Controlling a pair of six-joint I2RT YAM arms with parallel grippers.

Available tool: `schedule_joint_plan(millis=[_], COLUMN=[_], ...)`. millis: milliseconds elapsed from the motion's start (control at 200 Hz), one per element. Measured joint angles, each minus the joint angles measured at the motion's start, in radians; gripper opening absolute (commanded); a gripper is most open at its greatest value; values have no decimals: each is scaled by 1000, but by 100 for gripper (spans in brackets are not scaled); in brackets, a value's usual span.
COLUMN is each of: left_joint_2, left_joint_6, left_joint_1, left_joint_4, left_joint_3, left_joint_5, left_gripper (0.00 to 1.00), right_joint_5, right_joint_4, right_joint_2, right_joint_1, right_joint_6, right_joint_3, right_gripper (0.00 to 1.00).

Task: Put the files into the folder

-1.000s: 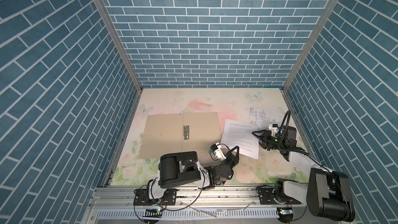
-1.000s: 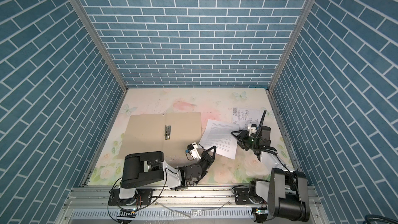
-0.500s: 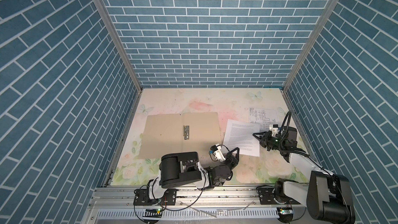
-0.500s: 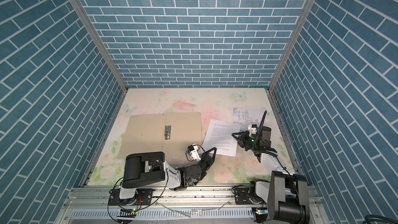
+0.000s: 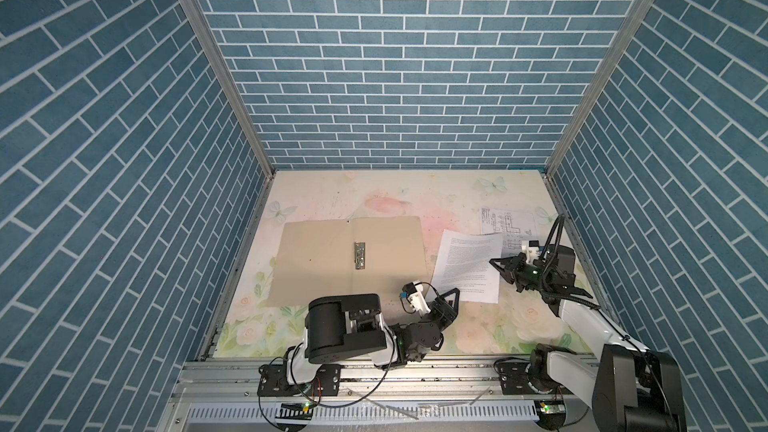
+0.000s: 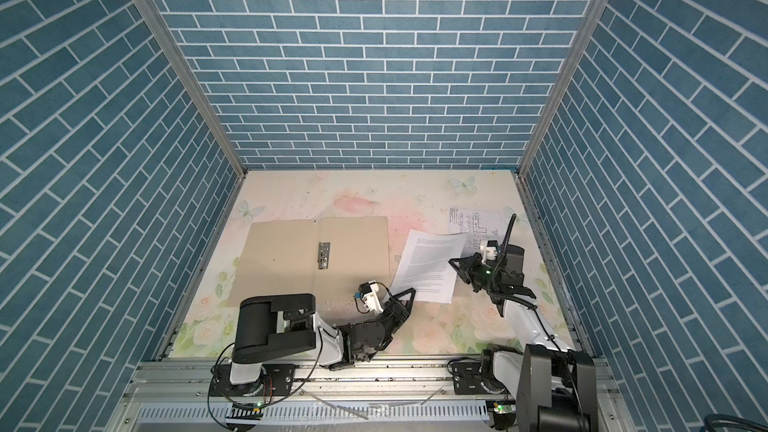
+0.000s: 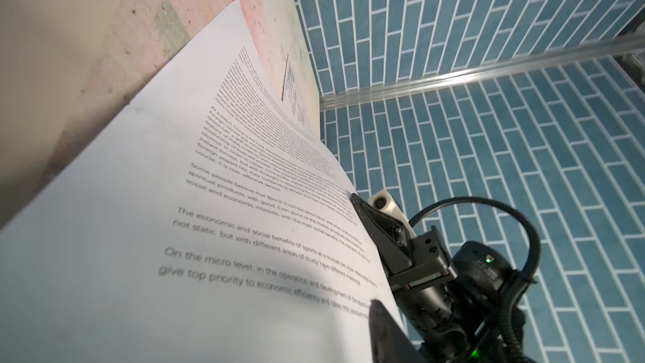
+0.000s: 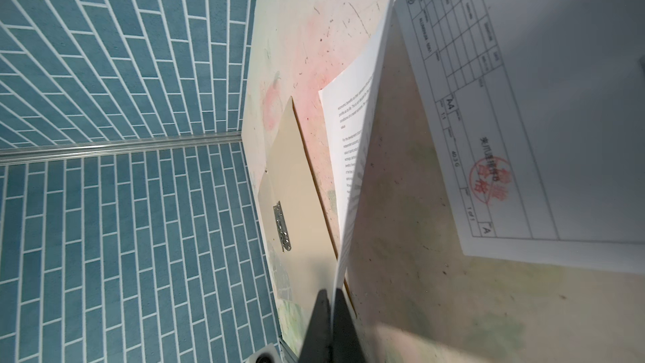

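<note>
I see my right gripper [image 5: 496, 264] pinching the right edge of the white text-printed paper sheet [image 5: 467, 261], lying just right of the open tan cardboard folder [image 5: 324, 259]; my left gripper [image 5: 451, 293] spread at its near corner.

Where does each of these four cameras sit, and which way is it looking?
Top views: twin cameras high at the near end, looking down at the table; both arms show, and the open folder.
Left wrist: rides the left arm, facing the text sheet; shows the right hand pinching its edge.
Right wrist: rides the right arm, facing the folder and drawing sheet; its own fingertips show.
Shared: every view shows the text sheet.
</note>
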Motion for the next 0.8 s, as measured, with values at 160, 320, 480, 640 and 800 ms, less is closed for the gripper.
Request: schedule_joint_plan(millis=[160, 320, 480, 640, 800], left_joint_2=[-101, -370, -735, -1178, -1573], left_joint_6=[19, 69, 108, 179, 269], left_joint_1=[0, 0, 34, 171, 483], left_joint_4=[-34, -175, -533, -1051, -1504], left_joint_3=[-83, -190, -239, -213, -203], left_joint_5=[32, 29, 8, -5, 61], left_gripper=[64, 77, 92, 98, 100], right_joint_5=[67, 164, 255, 338, 378], right_joint_4=[-127, -237, -282, -323, -376], right_joint_2=[-18, -2, 96, 235, 439], right_joint_1=[54, 144, 290, 425, 557], right_joint_6=[-36, -74, -99, -111, -127], right_joint_3=[34, 192, 409, 605, 869], right_gripper=[0, 0, 0, 0, 0])
